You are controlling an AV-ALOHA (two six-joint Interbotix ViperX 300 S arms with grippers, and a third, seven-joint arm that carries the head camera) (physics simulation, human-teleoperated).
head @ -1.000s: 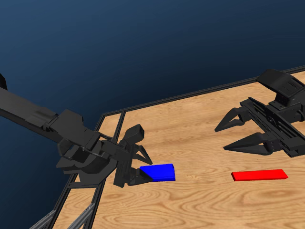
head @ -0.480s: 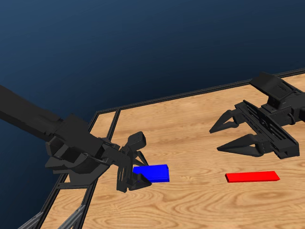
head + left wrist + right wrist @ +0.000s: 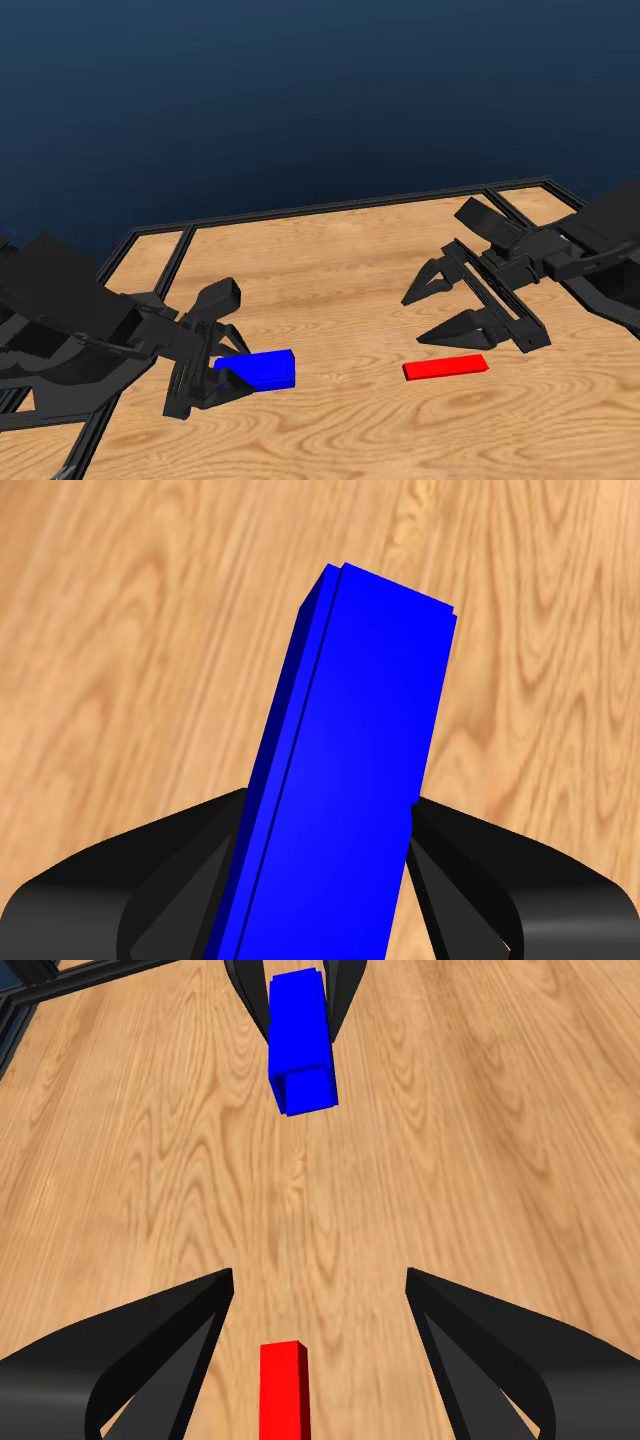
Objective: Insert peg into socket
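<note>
- Here, the socket (image 3: 262, 369) sits between the jaws of the left gripper (image 3: 222, 350), at the left part of the wooden tabletop (image 3: 340, 290).
- In the left wrist view the blue socket (image 3: 345, 770) fills the gap between the two black jaws, which press against its two long sides, so the left gripper is clamped on it.
- Whether the socket rests on the wood or is raised just off it cannot be told.
- Seen from the right wrist, the socket (image 3: 300, 1040) points its end face toward that camera, and a square face shows there; whether it is a hollow cannot be told.
- The peg (image 3: 446, 367) lies flat on the tabletop, well apart from the socket and to its right.
- The right gripper (image 3: 445, 305) hangs above the tabletop, near the peg and a little behind it in the head view, with its jaws spread wide and nothing between them.
- In the right wrist view the peg (image 3: 284, 1390) lies on the wood between the two parted jaws, touching neither.
</note>
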